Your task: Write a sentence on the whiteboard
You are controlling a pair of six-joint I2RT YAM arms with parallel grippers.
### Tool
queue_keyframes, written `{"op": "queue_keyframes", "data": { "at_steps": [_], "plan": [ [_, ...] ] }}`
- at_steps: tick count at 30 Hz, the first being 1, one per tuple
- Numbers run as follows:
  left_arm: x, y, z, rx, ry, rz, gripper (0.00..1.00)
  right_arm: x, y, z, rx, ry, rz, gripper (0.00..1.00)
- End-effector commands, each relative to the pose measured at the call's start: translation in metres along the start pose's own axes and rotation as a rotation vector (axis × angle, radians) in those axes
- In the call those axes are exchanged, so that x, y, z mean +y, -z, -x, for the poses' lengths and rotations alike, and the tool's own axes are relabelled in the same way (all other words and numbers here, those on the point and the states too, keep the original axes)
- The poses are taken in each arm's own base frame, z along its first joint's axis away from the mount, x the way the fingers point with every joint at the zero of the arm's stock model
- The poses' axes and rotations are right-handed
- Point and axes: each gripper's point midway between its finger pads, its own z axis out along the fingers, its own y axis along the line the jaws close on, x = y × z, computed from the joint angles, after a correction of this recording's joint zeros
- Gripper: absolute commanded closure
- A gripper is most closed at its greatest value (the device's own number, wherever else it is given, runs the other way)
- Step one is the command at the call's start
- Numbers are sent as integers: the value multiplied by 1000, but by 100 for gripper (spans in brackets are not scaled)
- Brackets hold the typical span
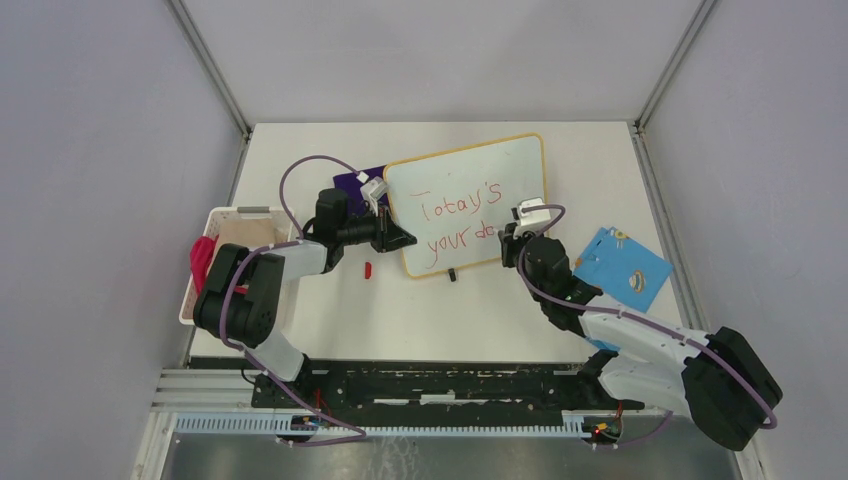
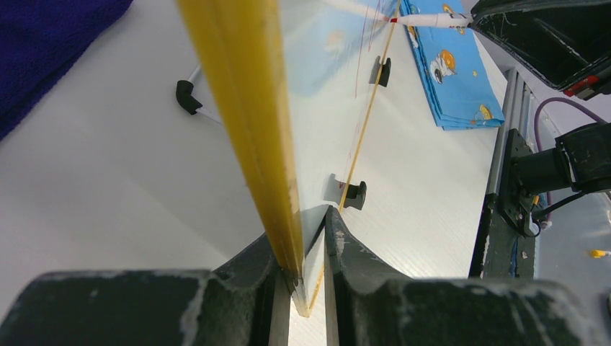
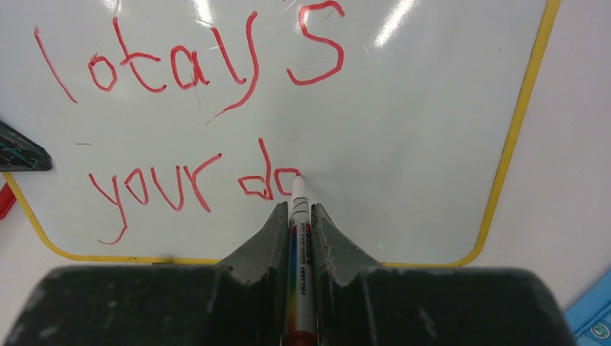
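Observation:
The whiteboard (image 1: 520, 170), glossy white with a yellow frame (image 2: 245, 108), stands tilted at mid-table, and two small black feet (image 2: 354, 194) sit at its near edge. Red handwriting, the sentence (image 3: 255, 65), runs in two lines, "Totay's" above "your do". My left gripper (image 2: 306, 238) is shut on the board's left edge (image 1: 400, 240). A white marker (image 3: 299, 238) is held in my shut right gripper (image 3: 299, 209). Its red tip touches the board at the end of the last letter (image 1: 497, 232).
A white basket (image 1: 232, 215) holding red and beige cloth sits at the left. A dark blue cloth (image 1: 355, 180) lies behind the board's left corner. A blue patterned cloth (image 1: 622, 265) lies to the right. A small red cap (image 1: 368, 269) rests near the board's front.

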Motion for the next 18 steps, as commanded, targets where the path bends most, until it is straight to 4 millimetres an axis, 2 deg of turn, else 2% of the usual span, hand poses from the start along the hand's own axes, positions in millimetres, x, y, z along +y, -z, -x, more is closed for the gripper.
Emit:
{"op": "queue_keyframes", "data": {
  "at_steps": [1,5,18],
  "plan": [
    [36,0,-54,149,20,172,98,3,-6,35,-83,-24,-9,100],
    [36,0,-55,150,21,173,98,3,-8,36,-83,-22,-9,100],
    [36,0,-54,150,21,173,98,0,-3,17,-52,-20,-7,100]
  ]
}}
